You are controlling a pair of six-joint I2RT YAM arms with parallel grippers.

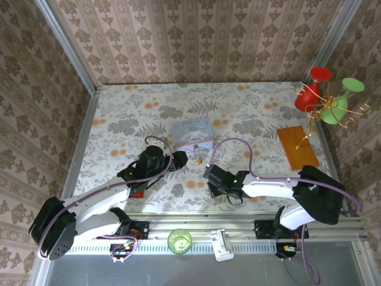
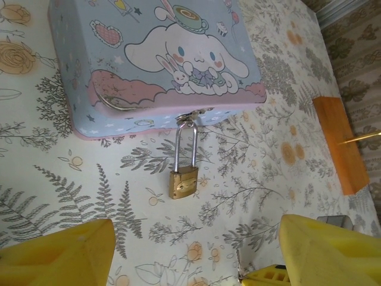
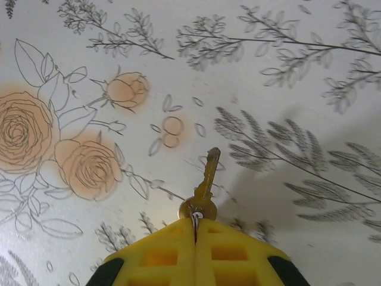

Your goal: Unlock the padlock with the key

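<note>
- The bench (image 1: 119,119) is covered with a floral cloth of grey ferns and orange roses.
- A blue tin (image 2: 119,71) printed with a cartoon rabbit lies flat near the middle of the bench.
- A wooden board (image 1: 297,147) lies well apart from the tin, toward the right edge.
- The left pincer (image 2: 190,256) is spread wide and grips nothing. Its yellow fingers (image 2: 59,253) stand on either side of the wrist view, well above the cloth, with the lock ahead of the gap between them.
- The right pincer (image 3: 195,229) is pressed closed on the head of the key, its two yellow tips meeting with no gap.
- The padlock (image 2: 183,182) is brass. Its body lies flat on the cloth just in front of the tin, and its shackle is hooked through the tin's clasp.
- The key (image 3: 205,179) juts straight out past the right fingertips, blade pointing away from them. Whether the tip touches the cloth I cannot tell.
</note>
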